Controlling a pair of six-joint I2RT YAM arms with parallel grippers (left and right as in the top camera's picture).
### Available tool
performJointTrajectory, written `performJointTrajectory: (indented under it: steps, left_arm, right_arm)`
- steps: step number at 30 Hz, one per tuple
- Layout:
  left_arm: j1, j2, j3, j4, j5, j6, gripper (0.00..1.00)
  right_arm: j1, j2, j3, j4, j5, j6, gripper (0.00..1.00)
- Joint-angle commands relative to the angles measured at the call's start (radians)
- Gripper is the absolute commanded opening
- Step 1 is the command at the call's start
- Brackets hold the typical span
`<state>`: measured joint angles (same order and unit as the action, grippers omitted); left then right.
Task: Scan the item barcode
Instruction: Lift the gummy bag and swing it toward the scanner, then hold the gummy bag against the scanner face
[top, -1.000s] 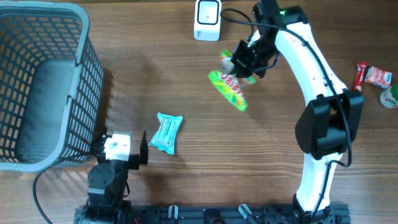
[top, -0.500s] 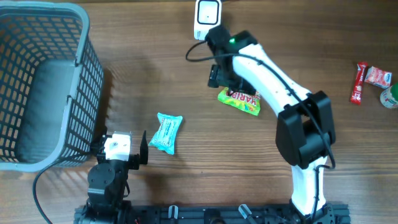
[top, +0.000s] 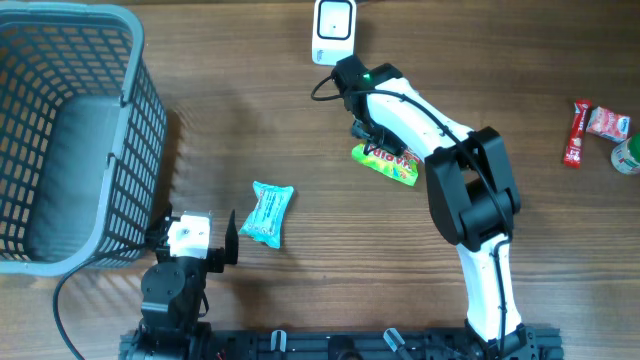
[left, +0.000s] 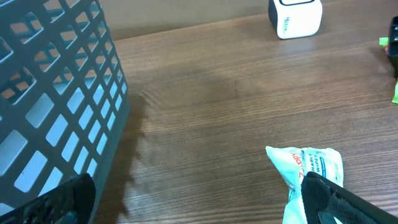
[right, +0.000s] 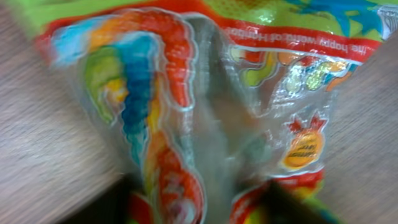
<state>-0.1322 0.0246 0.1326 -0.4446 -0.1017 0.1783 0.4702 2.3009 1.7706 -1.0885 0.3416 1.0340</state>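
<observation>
Green gummy bag (top: 392, 166) flat on worktop (top: 300, 110); right claw (top: 366, 135) at its end, grip indeterminate. Left claw (left: 198, 186) wide open.

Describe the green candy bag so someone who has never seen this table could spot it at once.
Find the white scanner at the table's far edge; the white right arm reaches down in front of it. Under that arm's tip lies the candy bag. It alone is lime green with rainbow print; the nearby wipes packet is pale blue.
</observation>
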Motion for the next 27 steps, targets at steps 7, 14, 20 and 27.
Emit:
performJointTrajectory:
  steps: [7,14,20,27]
  left_arm:
    - [-0.007,-0.003,-0.003,0.003,0.015,-0.009,1.0]
    - [-0.007,-0.003,-0.003,0.003,0.015,-0.01,1.0]
    - [-0.007,-0.003,-0.003,0.003,0.016,-0.01,1.0]
    - [-0.007,-0.003,-0.003,0.003,0.016,-0.009,1.0]
  right_arm:
    - [-0.024,0.068,0.213,-0.186,-0.882,-0.842,0.04]
    - [-0.038,0.053,0.234,-0.244,-1.807,-1.328,0.04]
    - [-0.036,0.053,0.234,-0.056,-1.965,-1.456,0.04]
    - [-0.019,0.053,0.234,0.193,-1.965,-1.645,0.04]
